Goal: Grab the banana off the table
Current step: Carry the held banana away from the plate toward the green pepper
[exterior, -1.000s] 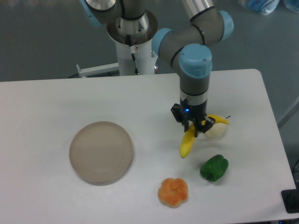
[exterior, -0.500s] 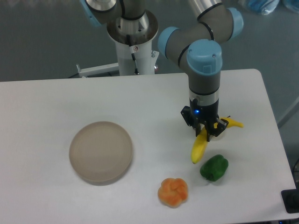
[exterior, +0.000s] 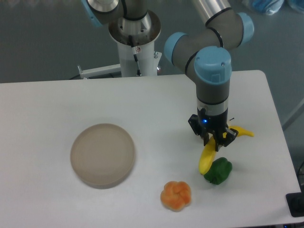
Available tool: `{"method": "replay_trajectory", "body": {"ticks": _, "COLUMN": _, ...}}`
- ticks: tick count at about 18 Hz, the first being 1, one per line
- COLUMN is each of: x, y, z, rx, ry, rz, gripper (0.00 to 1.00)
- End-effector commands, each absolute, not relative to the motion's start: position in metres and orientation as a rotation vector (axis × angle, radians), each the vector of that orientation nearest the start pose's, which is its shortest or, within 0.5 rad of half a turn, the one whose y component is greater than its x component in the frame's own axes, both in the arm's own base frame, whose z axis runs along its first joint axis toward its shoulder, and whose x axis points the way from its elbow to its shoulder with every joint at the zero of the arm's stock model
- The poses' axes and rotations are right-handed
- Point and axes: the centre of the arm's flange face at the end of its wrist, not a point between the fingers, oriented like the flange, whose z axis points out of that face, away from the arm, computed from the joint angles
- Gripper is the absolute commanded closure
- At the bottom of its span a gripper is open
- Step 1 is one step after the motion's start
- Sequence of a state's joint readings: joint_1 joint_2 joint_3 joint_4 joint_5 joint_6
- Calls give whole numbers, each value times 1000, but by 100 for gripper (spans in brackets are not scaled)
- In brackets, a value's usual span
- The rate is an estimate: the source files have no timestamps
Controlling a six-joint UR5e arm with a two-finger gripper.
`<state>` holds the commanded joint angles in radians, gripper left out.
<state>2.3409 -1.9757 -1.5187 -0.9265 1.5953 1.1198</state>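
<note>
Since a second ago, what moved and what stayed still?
The end effector, shut on the banana, carried it to the right in the picture, so its tip is now right by the green pepper. The plate and orange fruit stayed put.

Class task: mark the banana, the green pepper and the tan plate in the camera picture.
banana (exterior: 206,160), fixed camera view, on its lower yellow half.
green pepper (exterior: 219,171), fixed camera view, on its body.
tan plate (exterior: 102,176), fixed camera view, on its near rim.

banana (exterior: 207,158) middle hidden (behind gripper (exterior: 214,144)) — arm cropped
</note>
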Motion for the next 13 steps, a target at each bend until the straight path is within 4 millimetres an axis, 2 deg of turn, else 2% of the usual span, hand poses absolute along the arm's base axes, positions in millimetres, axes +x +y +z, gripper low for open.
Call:
{"method": "replay_trajectory", "body": {"ticks": 6, "x": -368, "y": 566, "z": 352, "rx": -2960, "ry": 516, "rz": 435, "gripper": 78}}
{"method": "replay_trajectory", "body": {"ticks": 9, "x": -371, "y": 568, "z": 359, "rx": -2965, "ry": 510, "rz": 471, "gripper": 78}}
{"method": "replay_trajectory", "body": {"ticks": 13, "x": -364, "y": 567, "z": 357, "rx": -2974, "ry": 518, "rz": 450, "gripper": 78}}
